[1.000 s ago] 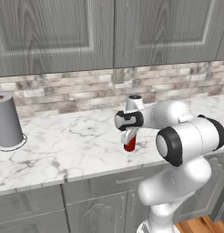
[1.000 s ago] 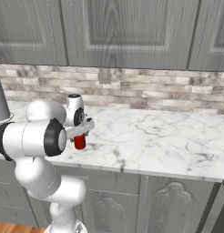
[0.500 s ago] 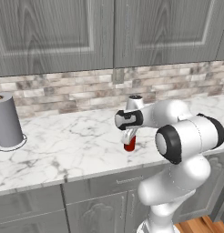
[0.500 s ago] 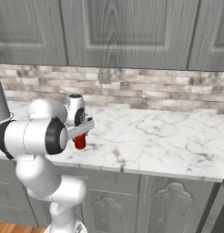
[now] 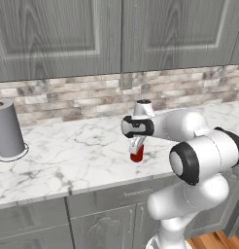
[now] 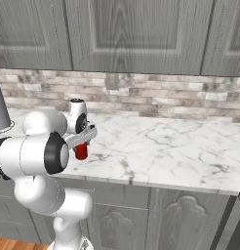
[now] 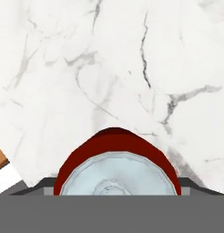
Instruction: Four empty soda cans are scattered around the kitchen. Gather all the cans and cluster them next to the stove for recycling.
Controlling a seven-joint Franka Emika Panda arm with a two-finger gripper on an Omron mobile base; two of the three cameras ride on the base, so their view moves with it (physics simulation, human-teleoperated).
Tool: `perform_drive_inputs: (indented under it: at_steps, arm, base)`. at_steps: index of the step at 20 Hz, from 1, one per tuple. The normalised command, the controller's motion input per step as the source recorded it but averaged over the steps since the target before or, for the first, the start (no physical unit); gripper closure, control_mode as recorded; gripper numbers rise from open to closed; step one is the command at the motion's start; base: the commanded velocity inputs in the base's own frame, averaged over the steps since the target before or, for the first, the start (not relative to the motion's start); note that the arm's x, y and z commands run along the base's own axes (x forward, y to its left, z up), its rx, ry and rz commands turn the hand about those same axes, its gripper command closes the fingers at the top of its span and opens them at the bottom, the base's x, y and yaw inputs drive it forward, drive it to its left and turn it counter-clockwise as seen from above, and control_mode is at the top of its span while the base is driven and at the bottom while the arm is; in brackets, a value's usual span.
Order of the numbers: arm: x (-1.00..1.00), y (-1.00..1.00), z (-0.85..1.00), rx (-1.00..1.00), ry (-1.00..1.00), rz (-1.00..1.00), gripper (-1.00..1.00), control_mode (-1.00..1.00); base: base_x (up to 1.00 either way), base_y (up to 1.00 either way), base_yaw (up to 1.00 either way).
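Red soda can (image 5: pixel 137 153) standing upright on the white marble counter (image 5: pixel 68 155), long axis vertical, silvery top facing straight up into the hand camera (image 7: pixel 116 175). It sits near the counter's front edge, well apart from the grey paper-towel roll (image 5: pixel 8 129) off to the left. Gripper (image 5: pixel 137 146) comes down over it from above, jaws clamped on the can's upper part, it looks like, though the fingers hide the contact in both base views. Only the lower red body shows beneath the hand (image 6: pixel 81 151). In the hand view the can's near half is cut off at the bottom edge, and the fingertips show on either side of the can.
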Motion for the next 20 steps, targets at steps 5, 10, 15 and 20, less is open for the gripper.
perform_drive_inputs:
  at_steps: [5, 10, 15, 20]
  arm:
    - [-0.36, 0.17, 0.16, 0.01, 0.0, 0.0, 1.0, -1.0]
    - [-0.36, 0.19, 0.11, 0.0, -0.01, 0.0, 1.0, -1.0]
    - [-0.31, 0.14, 0.13, 0.0, -0.05, -0.09, 1.0, -1.0]
    - [-0.27, 0.06, 0.19, 0.0, 0.0, -0.16, 1.0, -1.0]
  base:
    - [0.0, 0.0, 0.0]
    - [0.0, 0.0, 0.0]
    - [0.0, 0.0, 0.0]
    - [0.0, 0.0, 0.0]
